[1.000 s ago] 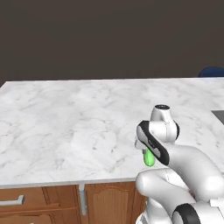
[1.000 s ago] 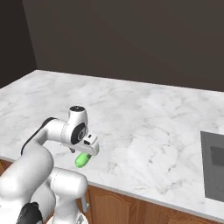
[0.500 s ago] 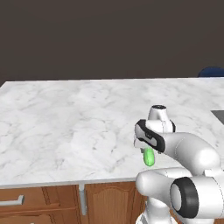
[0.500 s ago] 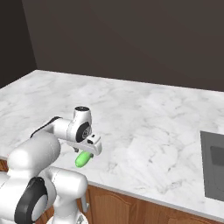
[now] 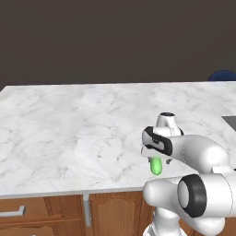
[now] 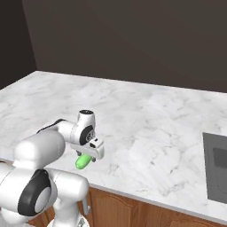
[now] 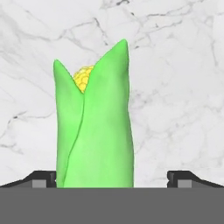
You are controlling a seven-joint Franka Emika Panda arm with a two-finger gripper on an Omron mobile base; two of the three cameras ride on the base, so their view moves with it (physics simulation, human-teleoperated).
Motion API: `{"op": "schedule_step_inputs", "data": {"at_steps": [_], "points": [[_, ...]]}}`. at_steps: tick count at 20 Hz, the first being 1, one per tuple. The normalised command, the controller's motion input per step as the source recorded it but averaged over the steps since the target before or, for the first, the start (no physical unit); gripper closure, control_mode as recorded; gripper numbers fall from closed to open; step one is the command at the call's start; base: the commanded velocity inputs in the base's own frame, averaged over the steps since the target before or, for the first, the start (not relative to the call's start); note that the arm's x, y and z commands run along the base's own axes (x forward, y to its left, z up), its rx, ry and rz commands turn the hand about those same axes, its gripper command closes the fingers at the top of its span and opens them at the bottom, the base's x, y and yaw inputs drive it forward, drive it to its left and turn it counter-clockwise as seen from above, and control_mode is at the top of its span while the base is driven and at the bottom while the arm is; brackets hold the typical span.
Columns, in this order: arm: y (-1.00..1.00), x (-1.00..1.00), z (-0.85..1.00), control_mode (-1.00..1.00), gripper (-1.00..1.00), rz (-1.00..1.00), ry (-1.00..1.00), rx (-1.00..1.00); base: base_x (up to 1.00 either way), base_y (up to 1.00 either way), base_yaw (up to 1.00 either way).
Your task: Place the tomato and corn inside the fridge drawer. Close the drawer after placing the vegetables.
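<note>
Corn between open claw (image 7: 113,178) fingers, not yet gripped, per hand view: green husk standing up between the two dark tips, yellow kernels peeking at top. Left tip touching husk edge, right tip well apart from it, so not clamped yet; corn's lower end cut off by bottom of that view. In left base view, claw (image 5: 156,159) pointing down just above front part of marble table (image 5: 69,133), fingers mostly hidden by wrist body, green corn end (image 5: 156,167) sticking out below. In right base view, claw (image 6: 88,153) same, corn (image 6: 83,161) slanting down-left under it, over table (image 6: 146,124) near front edge; whether corn tip touches table cannot tell. Kernels not visible in either base view, just a green blob. Beyond arm: wooden cabinet fronts (image 5: 110,209) under table edge, a grey bar handle (image 5: 11,212) cut off at lower left in left base view. Dark grey sink (image 6: 217,168) at right edge of right base view, partly cut off. Blue rounded thing (image 5: 222,75) behind far table edge at upper right of left base view, mostly cut off, unidentifiable. Dark wall behind.
</note>
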Motion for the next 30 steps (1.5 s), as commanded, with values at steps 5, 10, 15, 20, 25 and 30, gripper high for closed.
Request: {"op": "schedule_step_inputs", "data": {"at_steps": [5,10,15,20,25,30], "points": [[0.21,0.0,-0.21,-1.0,-1.0,-0.06,0.0,0.0,0.0,0.0,0.0],[0.13,-0.02,-0.32,-1.0,-1.0,-0.05,0.0,0.0,0.0,0.0,0.0],[-0.04,-0.01,-0.49,-1.0,1.0,0.0,0.01,0.0,0.0,0.0,0.0],[-0.04,0.0,-0.19,-1.0,1.0,-0.01,0.0,0.01,0.0,0.0,0.0],[0.0,0.0,0.42,-1.0,1.0,0.0,-0.02,0.0,0.0,0.0,0.0],[-0.15,-0.27,1.0,-1.0,1.0,0.0,-0.13,0.0,0.0,0.0,0.0]]}}
